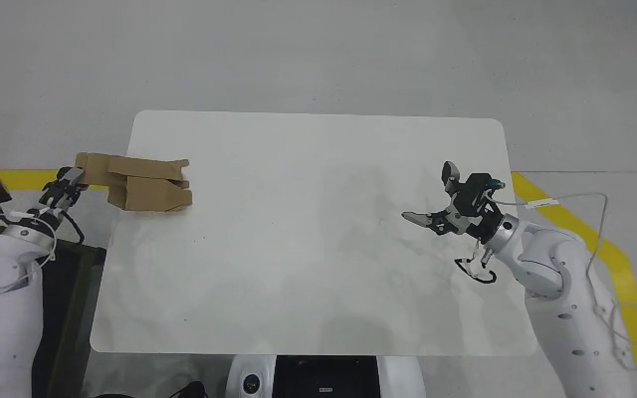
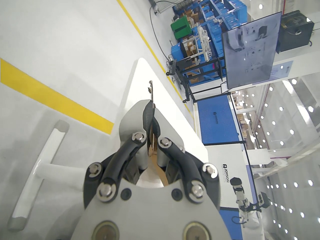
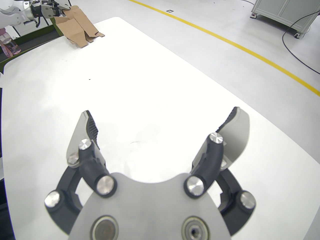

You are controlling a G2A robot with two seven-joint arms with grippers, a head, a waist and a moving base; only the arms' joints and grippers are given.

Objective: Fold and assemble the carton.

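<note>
Glossy white table (image 1: 299,259): left hand (image 1: 70,183) pinches flat cardboard carton (image 1: 147,185).

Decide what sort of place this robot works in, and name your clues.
Probably a factory or warehouse-style workshop floor: a yellow floor line marks out zones, blue storage bins are stacked on racks, and a large monitor stands on a stand.

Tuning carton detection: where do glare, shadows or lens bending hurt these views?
Top view: even light, faint shadows on the table. Right wrist view: table glares white, yellow floor line bows. Left wrist view: carton seen edge-on in the left gripper.
</note>
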